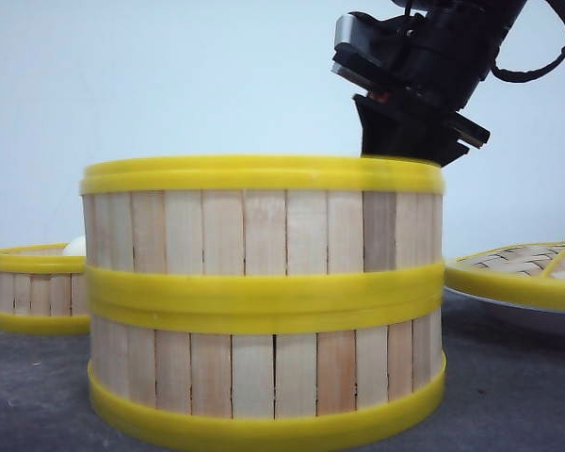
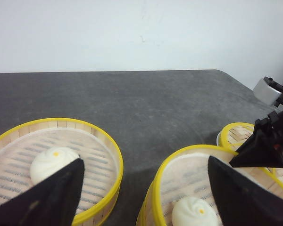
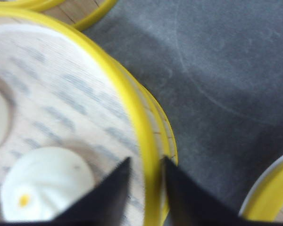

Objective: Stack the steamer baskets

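Two steamer baskets stand stacked at the table's middle, the top basket (image 1: 264,221) seated on the bottom basket (image 1: 264,372). My right gripper (image 3: 146,160) is at the top basket's far right rim (image 3: 148,141). One finger is inside and one outside, shut on the rim. A white bun (image 3: 42,181) lies inside that basket. The third steamer basket (image 1: 33,287) stands alone at the far left, holding a bun (image 2: 52,162). My left gripper (image 2: 144,188) hangs open above the gap between the single basket (image 2: 104,146) and the stack (image 2: 179,157), holding nothing.
A flat woven lid with a yellow rim (image 1: 527,268) rests on a white plate (image 1: 537,320) at the right, close to the stack. Dark grey tabletop (image 2: 146,103) stretches beyond the baskets to a pale wall.
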